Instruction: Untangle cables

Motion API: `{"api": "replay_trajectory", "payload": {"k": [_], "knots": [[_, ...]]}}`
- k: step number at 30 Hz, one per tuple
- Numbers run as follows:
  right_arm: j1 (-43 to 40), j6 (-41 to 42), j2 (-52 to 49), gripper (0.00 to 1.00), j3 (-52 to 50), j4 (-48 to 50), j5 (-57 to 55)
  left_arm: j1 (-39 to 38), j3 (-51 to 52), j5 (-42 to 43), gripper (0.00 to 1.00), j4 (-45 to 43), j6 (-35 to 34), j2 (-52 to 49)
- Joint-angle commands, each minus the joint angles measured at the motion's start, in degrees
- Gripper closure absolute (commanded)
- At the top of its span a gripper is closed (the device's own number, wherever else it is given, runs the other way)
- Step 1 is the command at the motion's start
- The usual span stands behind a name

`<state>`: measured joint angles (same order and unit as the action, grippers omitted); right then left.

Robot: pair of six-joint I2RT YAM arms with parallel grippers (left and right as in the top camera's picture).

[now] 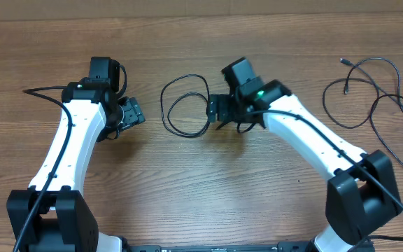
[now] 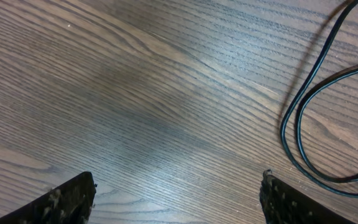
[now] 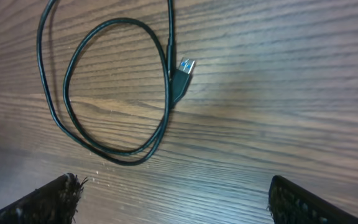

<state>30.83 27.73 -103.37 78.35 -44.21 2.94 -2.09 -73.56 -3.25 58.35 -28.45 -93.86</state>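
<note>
Cable [image 3: 114, 93] of limp, light, probably slick sort; pinch just behind plug [image 3: 182, 73]. Found left end effector [image 2: 179, 202] and right end effector [image 3: 176, 199] spread wide, holding nothing.

White-shelled arms [image 1: 65, 150] with black joints and cabling; right arm [image 1: 313, 136] carries a green light [image 1: 260, 93].

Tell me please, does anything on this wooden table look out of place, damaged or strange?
Nothing looks damaged or spilled. The thin black looped cable lies flat in the middle, and its silvery-blue plug looks whole. Only the loose thin black cords at the far right cross one another untidily and run off the picture edge.
</note>
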Motion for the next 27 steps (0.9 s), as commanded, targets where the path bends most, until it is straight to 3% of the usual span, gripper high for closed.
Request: {"api": "replay_trajectory", "payload": {"k": [1, 4, 9, 14, 19, 25, 27], "knots": [[2.1, 7.0, -1.5, 0.05, -1.3, 2.2, -3.3, 0.2, -0.4, 0.3, 0.15, 0.1, -0.9, 0.8], [3.5, 8.8, -3.6, 0.07, -1.3, 4.3, -3.3, 0.2, -0.4, 0.3, 0.15, 0.1, -0.9, 0.8], [5.3, 11.6, -7.3, 0.22, -1.3, 8.2, -3.6, 0.2, -0.4, 0.3, 0.15, 0.2, -0.9, 0.8], [5.5, 19.4, -10.2, 0.24, -1.3, 8.3, -5.5, 0.2, -0.4, 0.3, 0.15, 0.3, -0.9, 0.8], [5.6, 20.8, -12.2, 0.44, -1.3, 9.1, -5.4, 0.2, -0.4, 0.3, 0.15, 0.3, -0.9, 0.8], [5.6, 23.6, -13.5, 0.52, -1.3, 9.4, -3.2, 0.2, -0.4, 0.3, 0.16, 0.3, -0.9, 0.8], [5.6, 24.1, -13.8, 0.59, -1.3, 9.5, -2.8, 0.2, -0.4, 0.4, 0.16, 0.3, -0.9, 0.8]]}}
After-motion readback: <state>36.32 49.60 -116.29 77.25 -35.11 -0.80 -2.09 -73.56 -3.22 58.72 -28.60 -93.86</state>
